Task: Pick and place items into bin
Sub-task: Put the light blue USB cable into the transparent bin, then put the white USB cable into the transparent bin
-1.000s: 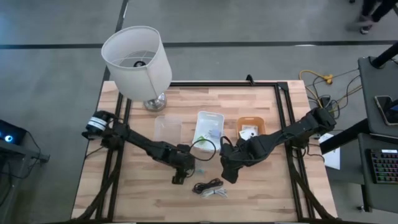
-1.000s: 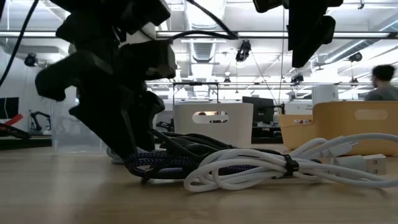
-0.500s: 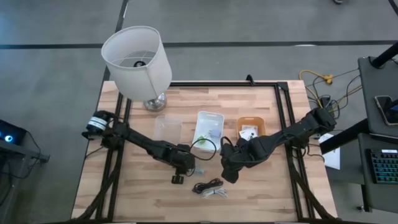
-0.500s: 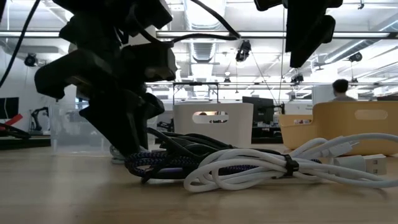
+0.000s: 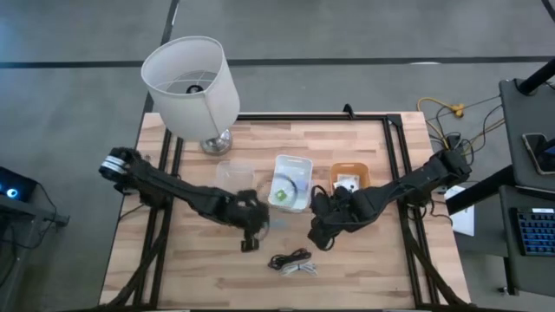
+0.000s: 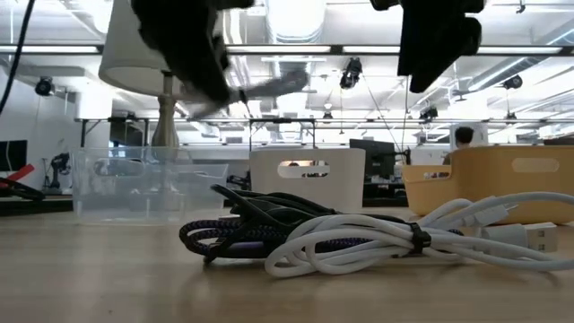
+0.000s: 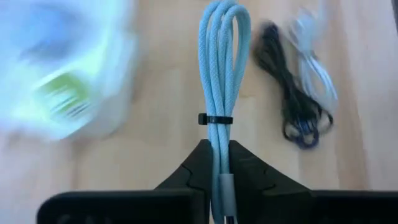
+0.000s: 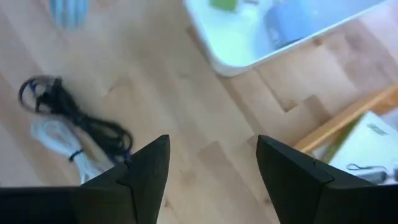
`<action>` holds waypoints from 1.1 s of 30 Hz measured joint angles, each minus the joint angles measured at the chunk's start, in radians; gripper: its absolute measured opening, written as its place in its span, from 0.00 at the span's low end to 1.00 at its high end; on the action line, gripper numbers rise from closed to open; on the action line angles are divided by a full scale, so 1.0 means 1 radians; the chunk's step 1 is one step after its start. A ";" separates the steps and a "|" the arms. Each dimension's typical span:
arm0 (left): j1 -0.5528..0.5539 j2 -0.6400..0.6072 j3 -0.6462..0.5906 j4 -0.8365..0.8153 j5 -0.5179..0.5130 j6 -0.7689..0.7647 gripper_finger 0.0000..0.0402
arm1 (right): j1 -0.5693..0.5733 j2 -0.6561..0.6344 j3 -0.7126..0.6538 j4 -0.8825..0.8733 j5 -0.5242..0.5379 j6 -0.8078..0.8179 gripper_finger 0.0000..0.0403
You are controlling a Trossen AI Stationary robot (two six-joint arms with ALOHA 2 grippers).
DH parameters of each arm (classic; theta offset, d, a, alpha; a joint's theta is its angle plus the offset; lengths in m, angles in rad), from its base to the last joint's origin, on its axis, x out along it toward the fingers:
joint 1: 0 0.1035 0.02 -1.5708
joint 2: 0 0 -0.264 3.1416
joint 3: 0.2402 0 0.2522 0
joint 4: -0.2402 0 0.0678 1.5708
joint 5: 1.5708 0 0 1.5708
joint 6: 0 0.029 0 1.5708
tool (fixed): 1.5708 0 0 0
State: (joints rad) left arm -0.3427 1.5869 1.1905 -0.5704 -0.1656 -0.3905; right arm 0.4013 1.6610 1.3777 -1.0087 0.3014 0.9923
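My left gripper (image 7: 216, 186) is shut on a light blue coiled cable (image 7: 221, 68) bound with a dark tie, and holds it above the table, near the white bin (image 5: 292, 163). In the low view the gripper and cable (image 6: 273, 87) are blurred, high over the table. A black cable bundle (image 5: 290, 257) and a white one (image 5: 303, 269) lie on the wood near the front. My right gripper (image 8: 211, 168) hovers open above the table right of them, with nothing between its fingers. My left gripper pinches the blue cable bundle between its two fingers near one end (image 7: 217, 163), below the dark tie (image 7: 216, 118). The bundle runs on past the fingertips, in line with the fingers. It is lifted clear of the table.
A clear bin (image 5: 234, 178), the white bin with a green-printed item inside, and an orange bin (image 5: 351, 166) holding packets stand in a row mid-table. A white-shaded lamp (image 5: 191, 78) stands at the far left corner. People move in the room behind.
My left gripper has shut on the light blue cable bundle that lay on the table and has risen with it, so the bundle is now clear of the wood. The black and white bundles have stayed in place.
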 joint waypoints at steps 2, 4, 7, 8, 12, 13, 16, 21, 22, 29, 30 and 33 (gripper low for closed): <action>0.007 -0.043 0.002 -0.103 -0.083 -0.183 0.04 | 0.000 -0.006 0.000 -0.012 0.032 0.051 0.56; 0.008 -0.088 -0.027 -0.180 -0.153 -0.373 0.04 | 0.000 -0.012 0.000 -0.044 0.058 0.112 0.56; 0.007 -0.174 -0.093 -0.245 -0.228 -0.600 0.04 | 0.000 -0.012 0.000 -0.063 0.083 0.182 0.56; 0.007 -0.206 -0.121 -0.241 -0.251 -0.660 0.04 | 0.000 -0.012 0.000 -0.071 0.088 0.196 0.56; 0.034 -0.308 -0.240 -0.231 -0.314 -0.834 0.04 | -0.002 -0.011 0.000 -0.066 0.116 0.223 0.56; 0.047 -0.324 -0.267 -0.226 -0.315 -0.868 0.04 | -0.003 -0.010 0.000 -0.065 0.123 0.227 0.56; 0.069 -0.361 -0.346 -0.224 -0.314 -1.008 0.04 | -0.006 -0.010 0.000 -0.065 0.146 0.236 0.56; 0.075 -0.393 -0.427 -0.189 -0.368 -1.234 0.08 | -0.006 -0.009 0.000 -0.065 0.171 0.225 0.56; 0.075 -0.394 -0.431 -0.189 -0.388 -1.267 0.10 | -0.006 -0.009 0.000 -0.065 0.172 0.219 0.56; 0.077 -0.391 -0.431 -0.172 -0.419 -1.227 0.35 | -0.006 -0.009 0.000 -0.064 0.173 0.165 0.56; 0.077 -0.391 -0.432 -0.161 -0.411 -1.225 0.39 | -0.006 -0.009 0.000 -0.064 0.172 0.151 0.56; 0.070 -0.393 -0.431 -0.091 -0.369 -1.128 0.47 | -0.004 -0.009 0.000 -0.055 0.166 0.046 0.56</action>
State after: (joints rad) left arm -0.2729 1.1938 0.7593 -0.6612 -0.5348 -1.5181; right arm 0.3976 1.6520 1.3781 -1.0634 0.4674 1.0387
